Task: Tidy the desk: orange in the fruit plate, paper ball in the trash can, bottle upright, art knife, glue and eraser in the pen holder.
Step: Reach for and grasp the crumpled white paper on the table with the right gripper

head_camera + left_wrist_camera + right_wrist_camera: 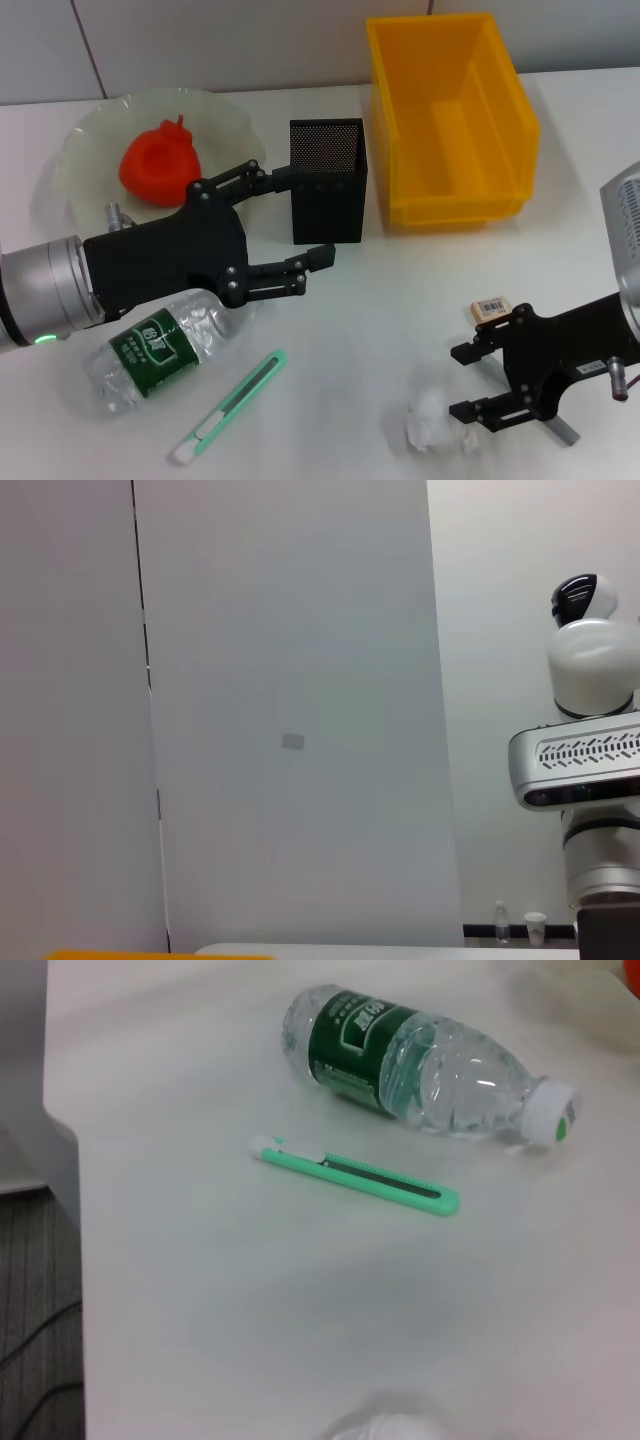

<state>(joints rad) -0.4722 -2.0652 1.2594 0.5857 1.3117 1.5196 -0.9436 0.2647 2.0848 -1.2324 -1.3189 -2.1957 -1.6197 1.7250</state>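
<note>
I see my left gripper [285, 222] spread wide and grasping nothing, with its fingers pointing toward the black mesh pen holder [328, 180], whose near wall is just beyond the upper fingertip. Behind this gripper, the orange fruit [159, 164] already lies in the pale green glass fruit plate [215, 110]. Under the left arm lies the clear plastic bottle with green label [160, 350] on its side, and just beside it, toward the front edge of the white table [380, 300], lies the mint green art knife [229, 406], apart from the bottle. My right gripper [470, 382] is also released, its two fingers parted, and the white crumpled paper ball [437, 419] sits just in front of the lower finger, close to the front table edge. The small eraser with barcode label [491, 309] lies just beyond the upper finger. The yellow plastic bin [450, 120] stands well apart from the right gripper, just beside the pen holder. Between both grippers the table surface gives free room. The right wrist view shows the table's edge near the art knife.
</note>
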